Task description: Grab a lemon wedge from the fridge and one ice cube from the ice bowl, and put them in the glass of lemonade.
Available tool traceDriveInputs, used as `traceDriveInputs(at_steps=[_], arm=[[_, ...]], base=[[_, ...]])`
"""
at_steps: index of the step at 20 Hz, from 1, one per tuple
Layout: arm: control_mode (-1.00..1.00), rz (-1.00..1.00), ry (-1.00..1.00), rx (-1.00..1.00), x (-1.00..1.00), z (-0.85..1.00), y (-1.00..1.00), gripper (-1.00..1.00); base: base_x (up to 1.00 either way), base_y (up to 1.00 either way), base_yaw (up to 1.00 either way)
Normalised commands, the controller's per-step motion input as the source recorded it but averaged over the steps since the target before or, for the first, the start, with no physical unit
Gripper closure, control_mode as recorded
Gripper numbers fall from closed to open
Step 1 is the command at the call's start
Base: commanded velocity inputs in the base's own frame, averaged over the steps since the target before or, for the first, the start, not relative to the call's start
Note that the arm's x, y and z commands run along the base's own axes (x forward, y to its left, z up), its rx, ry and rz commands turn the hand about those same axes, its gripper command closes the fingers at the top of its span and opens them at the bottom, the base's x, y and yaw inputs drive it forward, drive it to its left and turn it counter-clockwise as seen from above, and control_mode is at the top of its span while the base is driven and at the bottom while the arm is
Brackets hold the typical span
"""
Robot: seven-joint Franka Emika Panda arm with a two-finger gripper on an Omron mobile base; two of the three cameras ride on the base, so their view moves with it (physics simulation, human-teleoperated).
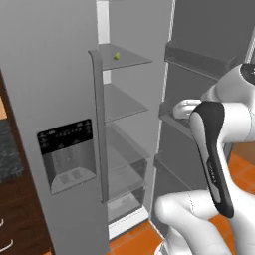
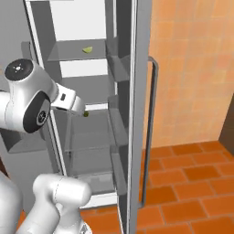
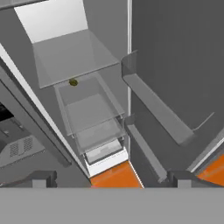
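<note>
I have the fridge (image 1: 50, 74) with its right door swung open, so that step looks done. The lemon wedge (image 1: 116, 56) sits untouched on the top shelf (image 1: 124, 57), left of my arm. My gripper (image 3: 112, 178) points at the lower shelves, fingers spread wide and holding nothing. Wedge, ice and glass all remain

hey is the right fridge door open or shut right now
Open. The fridge's right door is swung wide, so its inner bins and the glass shelves show, with the lemon wedge lying on an upper shelf.
</note>
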Motion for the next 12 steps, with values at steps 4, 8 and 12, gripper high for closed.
traceDriveInputs(at_steps=[4,8,12], arm=[[1.00,0.00,0.00,0.00,0.00,0.00,0.00,-1.00],[1.00,0.00,0.00,0.00,0.00,0.00,0.00,-1.00],[1.00,0.00,0.00,0.00,0.00,0.00,0.00,-1.00]], base=[[0.59,0.33,-0.15],[0.53,0.54,-0.13],[0.31,0.03,0.04]])
